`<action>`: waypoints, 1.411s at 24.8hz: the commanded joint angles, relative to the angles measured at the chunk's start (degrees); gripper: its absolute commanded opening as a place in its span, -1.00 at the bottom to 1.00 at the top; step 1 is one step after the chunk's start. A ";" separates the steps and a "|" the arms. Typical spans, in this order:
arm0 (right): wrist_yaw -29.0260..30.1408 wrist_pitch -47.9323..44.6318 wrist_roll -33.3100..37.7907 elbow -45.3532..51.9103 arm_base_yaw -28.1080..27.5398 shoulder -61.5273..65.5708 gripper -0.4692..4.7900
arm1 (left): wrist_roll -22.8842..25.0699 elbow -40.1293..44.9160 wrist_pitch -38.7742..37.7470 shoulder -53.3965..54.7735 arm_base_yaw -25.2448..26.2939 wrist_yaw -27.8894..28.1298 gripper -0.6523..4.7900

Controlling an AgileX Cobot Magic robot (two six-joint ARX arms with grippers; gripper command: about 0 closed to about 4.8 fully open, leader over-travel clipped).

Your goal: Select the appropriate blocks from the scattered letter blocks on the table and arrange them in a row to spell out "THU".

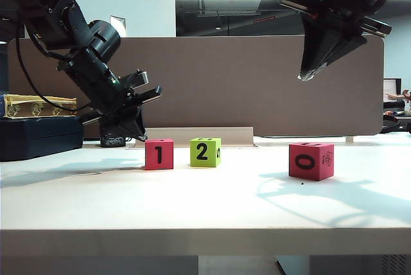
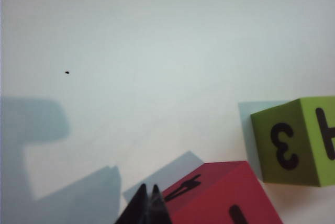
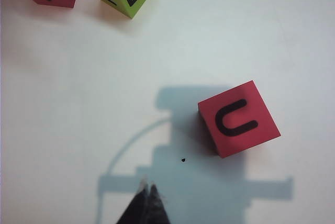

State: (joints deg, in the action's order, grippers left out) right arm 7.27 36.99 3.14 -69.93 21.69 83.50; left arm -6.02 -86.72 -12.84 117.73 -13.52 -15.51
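Three letter blocks stand on the white table (image 1: 205,214). A red block (image 1: 158,154) marked 1 and a lime green block (image 1: 205,152) marked 2 sit side by side left of centre. A second red block (image 1: 311,160) marked 0 stands apart on the right; its top face shows a U (image 3: 238,119). My left gripper (image 1: 140,135) is shut and empty, its tips just behind and left of the red 1 block (image 2: 220,195). My right gripper (image 1: 305,76) hangs shut and empty high above the red U block, tips (image 3: 148,188) apart from it.
A brown partition panel (image 1: 244,82) runs behind the table. A dark case (image 1: 38,135) with a yellow rack on top sits at the far left, and a dark object (image 1: 113,139) stands behind the left gripper. A small dark speck (image 3: 183,159) lies near the U block.
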 commanded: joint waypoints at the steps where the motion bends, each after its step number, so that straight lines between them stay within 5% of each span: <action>1: -0.09 -0.39 0.11 -0.33 0.04 -0.17 -0.84 | 0.11 -0.70 -2.16 -0.17 -0.02 -1.33 -0.78; 15: -0.09 -0.39 0.11 -0.33 0.04 -0.17 -0.84 | 2.71 -0.70 -12.02 -0.35 -0.04 -8.87 -0.78; 21: -0.09 0.15 0.11 -0.33 0.04 -0.17 -0.84 | 3.23 -1.73 -11.87 -0.39 -0.02 -1.27 -0.78; 29: 0.61 0.24 0.76 -0.33 0.15 -0.17 -0.84 | 4.15 -1.66 -6.67 -0.15 -0.33 -2.75 -0.78; 35: 9.44 0.24 1.90 -0.33 0.98 -0.17 -0.84 | 4.13 -1.66 -5.05 -0.15 -0.39 -2.75 -0.78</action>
State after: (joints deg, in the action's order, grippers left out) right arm 15.55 37.54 4.62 -69.93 21.93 83.50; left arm -2.15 -88.16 -18.61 117.75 -13.82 -17.96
